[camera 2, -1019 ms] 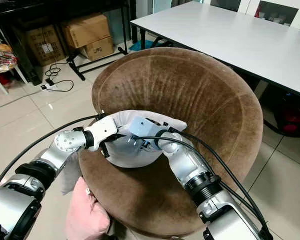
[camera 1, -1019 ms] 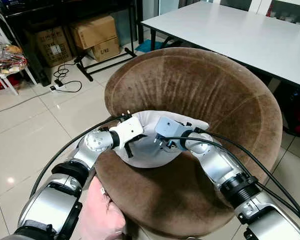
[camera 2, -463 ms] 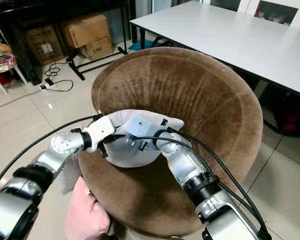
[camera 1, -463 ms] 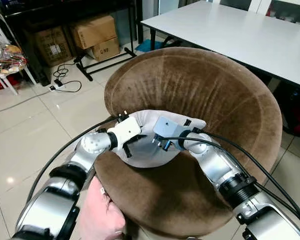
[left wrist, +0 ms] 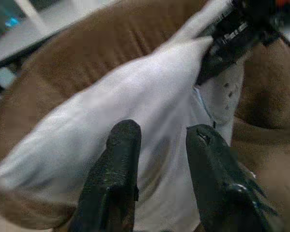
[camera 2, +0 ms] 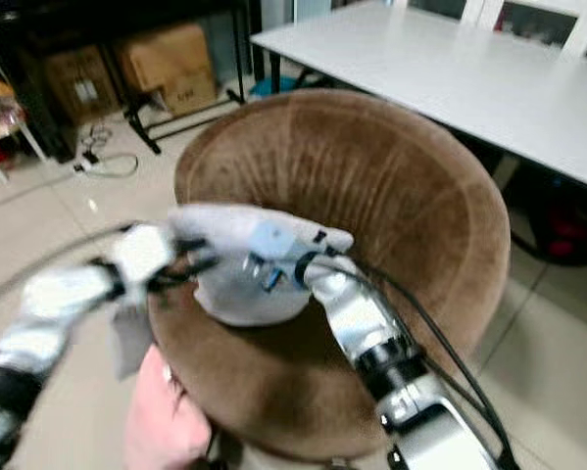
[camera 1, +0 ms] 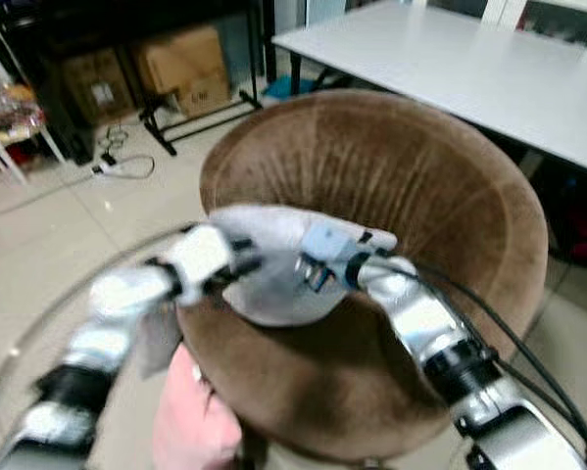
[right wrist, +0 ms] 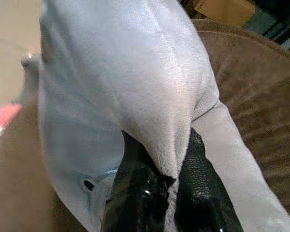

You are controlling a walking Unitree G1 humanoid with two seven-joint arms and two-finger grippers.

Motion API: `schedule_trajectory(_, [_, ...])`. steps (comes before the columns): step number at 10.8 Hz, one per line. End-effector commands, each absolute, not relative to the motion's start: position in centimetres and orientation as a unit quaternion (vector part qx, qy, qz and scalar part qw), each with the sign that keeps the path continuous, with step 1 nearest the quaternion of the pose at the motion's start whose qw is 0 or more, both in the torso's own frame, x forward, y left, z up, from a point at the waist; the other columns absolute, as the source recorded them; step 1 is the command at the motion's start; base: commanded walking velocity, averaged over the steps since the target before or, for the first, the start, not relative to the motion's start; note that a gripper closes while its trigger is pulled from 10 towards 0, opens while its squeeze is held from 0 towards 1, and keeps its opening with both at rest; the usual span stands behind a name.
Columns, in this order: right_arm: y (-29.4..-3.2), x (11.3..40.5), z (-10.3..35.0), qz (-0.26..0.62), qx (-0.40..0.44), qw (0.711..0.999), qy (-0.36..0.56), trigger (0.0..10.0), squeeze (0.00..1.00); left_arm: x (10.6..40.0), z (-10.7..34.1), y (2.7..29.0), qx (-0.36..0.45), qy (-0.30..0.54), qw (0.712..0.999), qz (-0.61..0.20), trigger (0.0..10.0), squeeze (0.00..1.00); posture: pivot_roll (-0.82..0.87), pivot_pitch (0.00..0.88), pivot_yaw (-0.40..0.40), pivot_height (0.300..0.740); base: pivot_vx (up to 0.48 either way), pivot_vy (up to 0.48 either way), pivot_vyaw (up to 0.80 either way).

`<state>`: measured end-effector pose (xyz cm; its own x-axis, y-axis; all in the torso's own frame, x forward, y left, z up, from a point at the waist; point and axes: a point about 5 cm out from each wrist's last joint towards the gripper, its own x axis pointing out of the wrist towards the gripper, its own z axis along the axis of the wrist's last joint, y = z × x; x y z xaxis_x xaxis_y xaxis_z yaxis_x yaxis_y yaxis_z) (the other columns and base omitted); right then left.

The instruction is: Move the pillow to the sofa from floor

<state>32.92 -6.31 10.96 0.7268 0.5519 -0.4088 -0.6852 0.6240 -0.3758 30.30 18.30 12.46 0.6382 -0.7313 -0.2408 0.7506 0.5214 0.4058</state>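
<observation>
We see one white pillow (camera 1: 273, 264) on the brown sofa (camera 1: 440, 206) seat. Right hand (right wrist: 166, 181) pinches a pillow fold; left hand (left wrist: 161, 145) sits apart against it.

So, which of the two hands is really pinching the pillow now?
The right hand: a fold of the white pillow is squeezed between its black fingers. The left hand has its fingers apart, with the pillow just beyond them.
</observation>
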Motion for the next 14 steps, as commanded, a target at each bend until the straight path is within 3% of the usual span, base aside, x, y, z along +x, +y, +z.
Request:
schedule_trajectory(1, [-5.6, 33.5, 13.0, 0.350, -0.190, 0.910, 0.113, 0.0, 0.00, 29.8, 13.8, 18.9, 0.244, 0.007, 0.877, -0.414, 10.0, 1.00, -0.11, 0.000, 0.016, 0.740, 0.000, 0.000, 0.00])
schedule_trajectory(2, [-5.2, 34.3, 14.3, 0.341, -0.064, 0.928, 0.138, 0.0, 0.00, 27.9, 14.7, 20.3, 0.248, 0.021, 0.882, -0.401, 10.0, 1.00, -0.10, 0.000, 0.008, 0.740, 0.000, 0.000, 0.00])
schedule_trajectory(5, [-5.8, 36.1, 15.7, 0.260, 0.109, 0.944, 0.173, 0.0, 0.00, 24.6, 14.3, 20.9, 0.240, 0.063, 0.883, -0.399, 10.0, 1.00, -0.08, 0.000, -0.024, 0.740, 0.000, 0.000, 0.00])
schedule_trajectory(7, [-6.3, 37.7, 16.5, 0.185, 0.229, 0.936, 0.191, 0.0, 0.00, 22.1, 14.4, 20.5, 0.226, 0.088, 0.891, -0.384, 10.0, 1.00, -0.04, 0.000, -0.058, 0.740, 0.000, 0.000, 0.00])
schedule_trajectory(9, [-7.9, 39.2, 16.5, 0.105, 0.251, 0.943, 0.192, 0.0, 0.00, 20.6, 14.6, 20.7, 0.220, 0.105, 0.895, -0.373, 10.0, 1.00, -0.01, 0.000, -0.069, 0.740, 0.000, 0.000, 0.00])
schedule_trajectory(12, [-11.2, 40.0, 15.0, -0.007, 0.142, 0.964, 0.224, 0.0, 0.00, 18.5, 14.7, 20.6, 0.211, 0.132, 0.895, -0.370, 10.0, 1.00, 0.03, 0.000, -0.085, 0.740, 0.000, 0.000, 0.00])
schedule_trajectory(14, [-12.5, 39.8, 13.8, -0.036, 0.086, 0.966, 0.240, 0.5, 0.00, 17.4, 14.8, 20.3, 0.205, 0.142, 0.898, -0.364, 10.0, 1.00, 0.04, 0.000, -0.114, 0.740, 0.000, 0.000, 0.00])
